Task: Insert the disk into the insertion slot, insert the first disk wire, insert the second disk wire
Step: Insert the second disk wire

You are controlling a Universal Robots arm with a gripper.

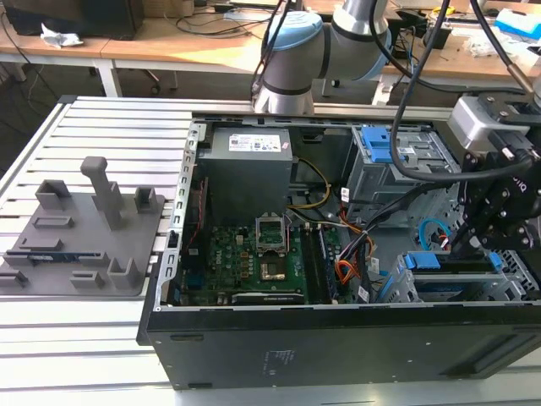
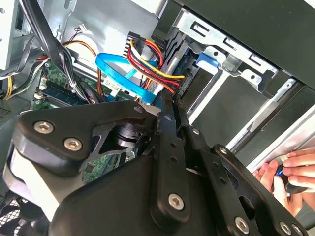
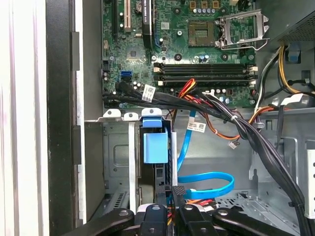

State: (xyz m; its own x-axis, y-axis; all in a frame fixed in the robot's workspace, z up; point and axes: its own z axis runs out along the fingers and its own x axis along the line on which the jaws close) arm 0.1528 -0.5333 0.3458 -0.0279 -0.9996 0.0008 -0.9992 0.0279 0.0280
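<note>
The disk in its bright blue frame sits inside the grey insertion slot at the case's corner on the exterior view's right. My gripper hovers at the disk's rear edge, fingers close together around a small dark plug. That plug ends the second disk wire, a light blue loop that also shows in the exterior view. The first disk wire, red-orange among yellow strands, runs to the disk's edge just beside the fingertips.
Thick black cable bundles cross above the bay. The motherboard lies in the case's middle, with a taller grey cage with blue latch behind. A person's hand works outside the case wall. A grey fixture block stands on the exterior view's left.
</note>
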